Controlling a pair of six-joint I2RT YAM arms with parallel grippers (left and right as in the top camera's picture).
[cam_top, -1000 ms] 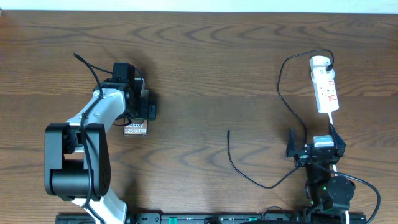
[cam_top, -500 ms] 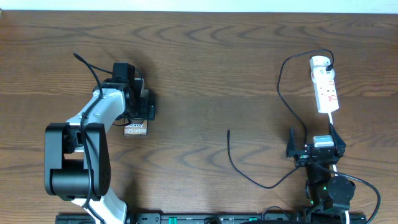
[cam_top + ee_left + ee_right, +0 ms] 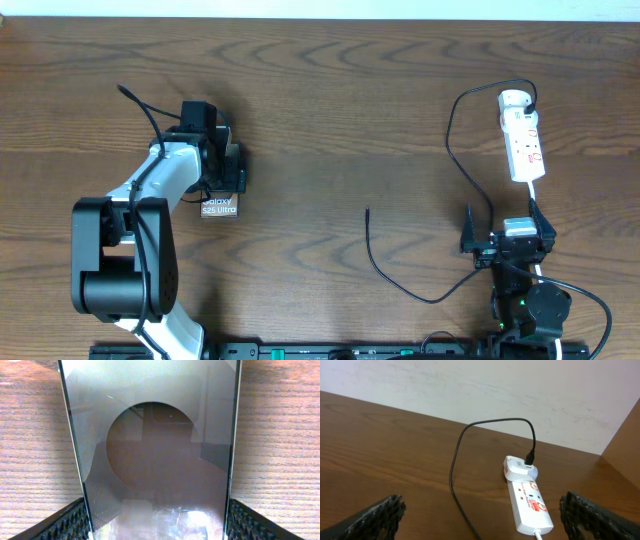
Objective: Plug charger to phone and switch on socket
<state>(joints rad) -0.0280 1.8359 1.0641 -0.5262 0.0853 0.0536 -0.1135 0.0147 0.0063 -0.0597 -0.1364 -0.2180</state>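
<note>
Left wrist view, left claw (image 3: 156,522) astride phone (image 3: 155,450), grip unclear, right claw (image 3: 485,516) spread

Overhead top-down; left wrist hugs phone (image 3: 155,460); right wrist faces socket (image 3: 527,505).

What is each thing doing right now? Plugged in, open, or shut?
phone: lying flat, nothing plugged in.
charger: one end in the socket, plug tip lying loose.
socket: switch on or off, cannot tell.
left gripper: astride the phone, grip unclear.
right gripper: open, empty.
</note>
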